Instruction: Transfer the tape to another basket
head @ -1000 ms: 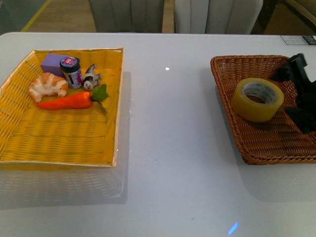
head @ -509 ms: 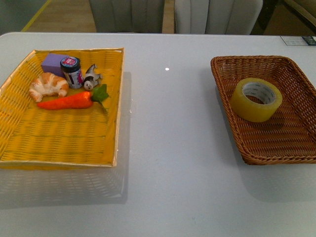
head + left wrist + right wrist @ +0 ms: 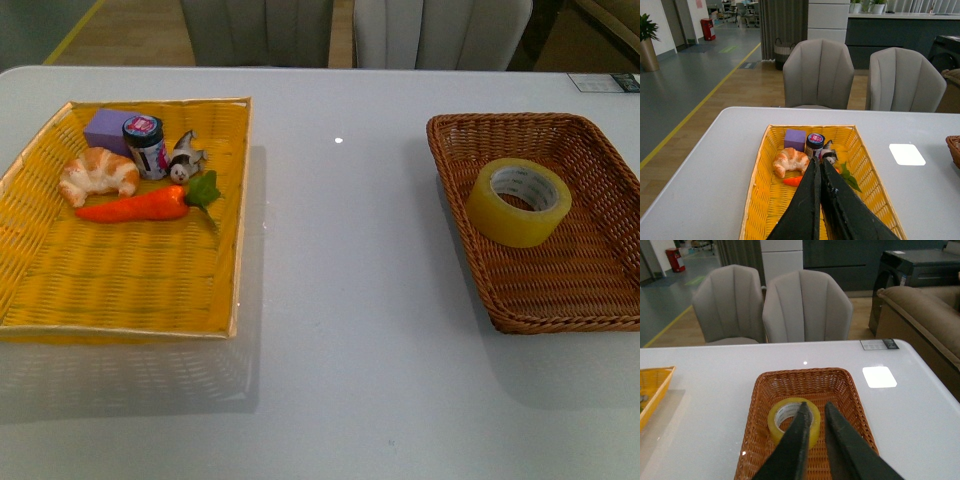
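Observation:
The tape, a yellowish roll with a white printed core, lies in the brown wicker basket at the table's right. It also shows in the right wrist view, inside the basket. My right gripper is nearly shut and empty, held well above the basket, apart from the roll. My left gripper is shut and empty, high above the yellow tray. Neither gripper shows in the front view.
The flat yellow woven tray at the left holds a croissant, a carrot, a purple block, a small jar and a small figure. White table lies between tray and basket. Chairs stand behind.
About two seconds ago my right gripper was low over the basket's right side beside the tape. It has since pulled back out of the front view. The tape stays in the basket.

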You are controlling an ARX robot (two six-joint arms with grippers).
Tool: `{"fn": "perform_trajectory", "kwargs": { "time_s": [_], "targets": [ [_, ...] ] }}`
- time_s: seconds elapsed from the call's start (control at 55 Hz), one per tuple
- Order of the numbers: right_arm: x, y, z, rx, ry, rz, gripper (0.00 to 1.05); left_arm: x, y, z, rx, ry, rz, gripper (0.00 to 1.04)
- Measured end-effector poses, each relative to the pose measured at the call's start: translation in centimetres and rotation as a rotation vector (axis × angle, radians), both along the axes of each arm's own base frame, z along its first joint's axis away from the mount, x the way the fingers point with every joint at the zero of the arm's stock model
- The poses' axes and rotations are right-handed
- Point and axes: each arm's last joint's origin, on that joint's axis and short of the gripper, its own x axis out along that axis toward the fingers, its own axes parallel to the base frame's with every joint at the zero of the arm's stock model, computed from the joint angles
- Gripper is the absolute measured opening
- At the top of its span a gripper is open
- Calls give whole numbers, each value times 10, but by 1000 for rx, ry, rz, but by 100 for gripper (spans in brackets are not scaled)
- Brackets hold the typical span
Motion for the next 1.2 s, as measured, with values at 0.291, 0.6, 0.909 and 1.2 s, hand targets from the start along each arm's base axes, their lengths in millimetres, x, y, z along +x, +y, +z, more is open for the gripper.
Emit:
{"fn": "perform_trajectory", "kwargs": {
  "time_s": [0.291, 0.6, 0.909, 1.2],
  "targets": [
    [-22, 16, -12, -22, -8, 10, 2, 0, 0, 0, 0, 0, 0, 2],
    [-37, 16, -8, -22, -18, 2, 2, 0, 0, 0, 0, 0, 0, 2],
    [-52, 16, -4, -22, -31, 2, 2, 0, 0, 0, 0, 0, 0, 2],
    [-60, 16, -4, -22, -33, 3, 2, 0, 0, 0, 0, 0, 0, 2]
  ]
}}
